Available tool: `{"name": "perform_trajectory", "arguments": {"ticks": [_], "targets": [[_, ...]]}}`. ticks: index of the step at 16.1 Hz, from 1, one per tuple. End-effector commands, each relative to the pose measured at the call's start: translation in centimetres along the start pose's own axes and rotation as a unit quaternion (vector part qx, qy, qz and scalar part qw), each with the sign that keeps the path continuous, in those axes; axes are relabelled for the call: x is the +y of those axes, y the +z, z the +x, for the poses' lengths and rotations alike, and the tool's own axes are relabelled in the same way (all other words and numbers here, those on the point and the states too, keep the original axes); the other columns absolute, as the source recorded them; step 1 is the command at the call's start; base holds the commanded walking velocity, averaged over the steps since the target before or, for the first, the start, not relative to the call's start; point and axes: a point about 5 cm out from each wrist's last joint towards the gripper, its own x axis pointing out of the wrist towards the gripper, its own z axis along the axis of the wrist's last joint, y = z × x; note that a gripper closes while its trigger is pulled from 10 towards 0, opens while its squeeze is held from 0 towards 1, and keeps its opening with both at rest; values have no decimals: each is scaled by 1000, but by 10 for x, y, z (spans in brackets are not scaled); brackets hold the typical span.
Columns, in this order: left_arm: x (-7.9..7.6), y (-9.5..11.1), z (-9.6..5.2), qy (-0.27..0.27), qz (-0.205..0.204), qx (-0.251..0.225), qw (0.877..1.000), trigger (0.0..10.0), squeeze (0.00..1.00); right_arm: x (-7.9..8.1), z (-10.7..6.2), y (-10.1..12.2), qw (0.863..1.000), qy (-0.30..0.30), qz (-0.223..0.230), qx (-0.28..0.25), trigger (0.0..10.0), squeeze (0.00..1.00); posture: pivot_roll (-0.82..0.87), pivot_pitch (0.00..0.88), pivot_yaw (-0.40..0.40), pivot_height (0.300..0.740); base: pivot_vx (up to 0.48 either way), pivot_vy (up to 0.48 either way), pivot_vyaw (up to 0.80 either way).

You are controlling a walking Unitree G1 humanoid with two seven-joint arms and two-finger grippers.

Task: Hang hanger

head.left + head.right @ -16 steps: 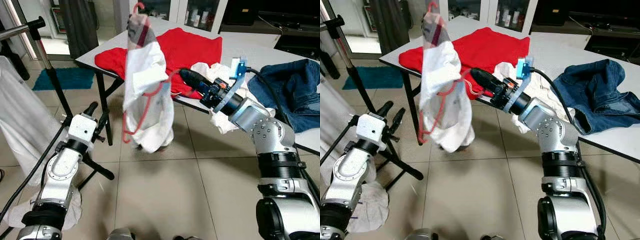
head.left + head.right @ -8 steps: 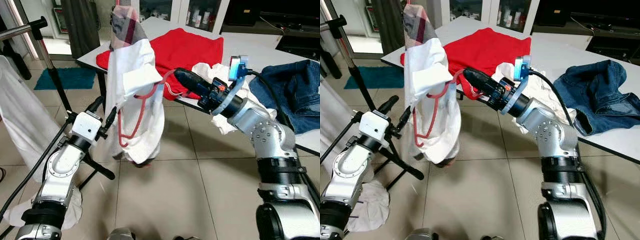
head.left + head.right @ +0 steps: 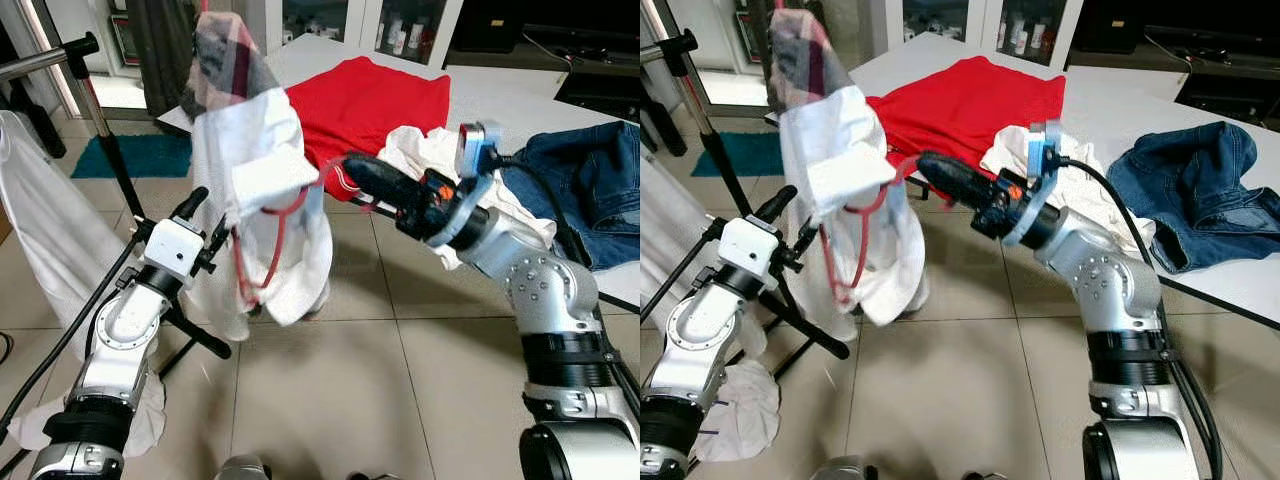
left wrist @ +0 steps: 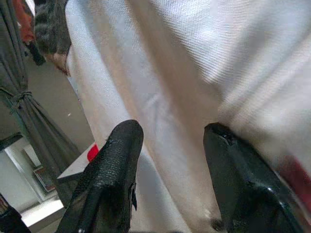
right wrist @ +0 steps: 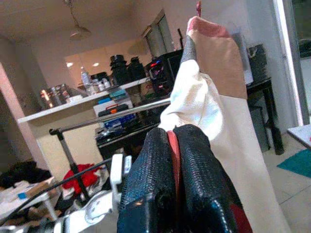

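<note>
Tiled floor lies beneath the red hanger (image 3: 262, 262), which we hold aloft with its white shirt (image 3: 262, 190), the right gripper (image 3: 352, 168) pinching it. Our left gripper (image 3: 205, 218), fingers spread, touches the cloth. Risk: the swinging shirt may snag the rack pole (image 3: 45, 60).

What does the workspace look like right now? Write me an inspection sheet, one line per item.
Surface: white table ahead, tiled floor below.
Job's things: red hanger carrying a white garment, held in the air beside the table; rail of the clothes rack at the robot's left, with another white garment on it.
Clutter: red shirt, white cloth and blue jeans on the table; a cloth on the floor.
Grippers: right gripper shut on the red hanger; left gripper open, fingers against the white garment.
Cables: black cable along the right arm, another by the left arm.
Surroundings: cabinets behind, teal mat on the floor.
</note>
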Motion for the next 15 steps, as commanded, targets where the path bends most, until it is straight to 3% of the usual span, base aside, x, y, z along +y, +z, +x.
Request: {"name": "perform_trajectory", "arguments": {"ticks": [1,5,8,9,10,11,12,13,14,15], "targets": [[6,6,6,5,18,-14,1000,10000,0,7,2,5,1000,28,-12,-1,0,51,112,0,-53,740,0,0,0],[24,12,11,47,35,-29,998,10000,0,14,-1,-4,998,48,-15,24,0,43,109,0,-55,740,0,0,0],[25,16,14,51,35,-42,997,10000,0,12,0,-7,999,38,-16,32,0,43,107,0,-53,740,0,0,0],[20,16,13,36,31,-47,998,510,0,7,0,-6,999,20,-18,31,0,47,107,0,-53,740,0,0,0],[18,15,12,29,27,-47,998,0,0,5,0,-6,999,11,-19,31,0,43,107,0,-53,740,0,0,0],[15,12,9,22,27,-40,999,0,0,-1,-1,-4,999,-9,-18,27,0,43,107,0,-53,740,0,0,0],[14,10,8,24,25,-32,999,3137,0,-3,-2,-3,999,-18,-18,26,0,47,107,0,-53,740,0,0,0],[14,9,7,25,24,-29,999,3137,0,-4,-2,-3,999,-21,-19,26,0,47,107,0,-53,740,0,0,0],[14,8,6,26,21,-27,999,10000,298,-6,-3,-2,999,-24,-20,27,0,43,107,0,-53,740,0,0,0],[12,6,2,20,13,-25,999,10000,1000,-8,-5,-1,999,-28,-28,31,0,43,113,0,-53,740,0,0,0]]}}
